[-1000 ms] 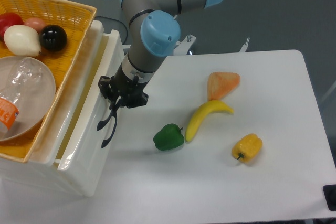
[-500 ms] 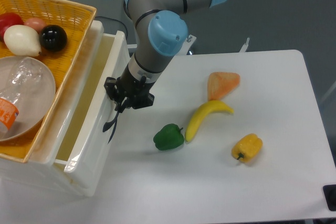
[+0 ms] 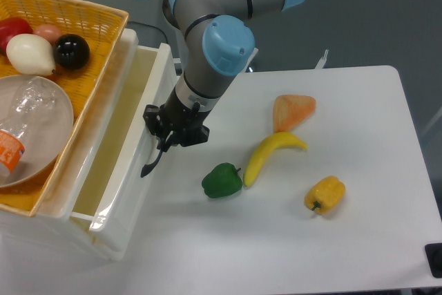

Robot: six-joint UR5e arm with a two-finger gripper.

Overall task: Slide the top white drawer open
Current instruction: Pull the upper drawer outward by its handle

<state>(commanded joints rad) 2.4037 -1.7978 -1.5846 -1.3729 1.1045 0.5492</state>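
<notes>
The top white drawer (image 3: 131, 170) stands pulled partway out of the cabinet at the left, its yellowish inside showing. Its curved black handle (image 3: 153, 160) sticks out from the front panel. My gripper (image 3: 164, 140) comes down from the upper right and is shut on that handle near its upper end. The fingertips are largely hidden by the black gripper body.
A yellow wicker basket (image 3: 93, 18) with balls and a pale bowl sits on the cabinet top. On the table lie a green pepper (image 3: 222, 180), a banana (image 3: 269, 153), an orange wedge (image 3: 293, 110) and a yellow pepper (image 3: 324, 195).
The drawer has slid out to the right with my gripper holding its handle. The arm has moved right with it.
</notes>
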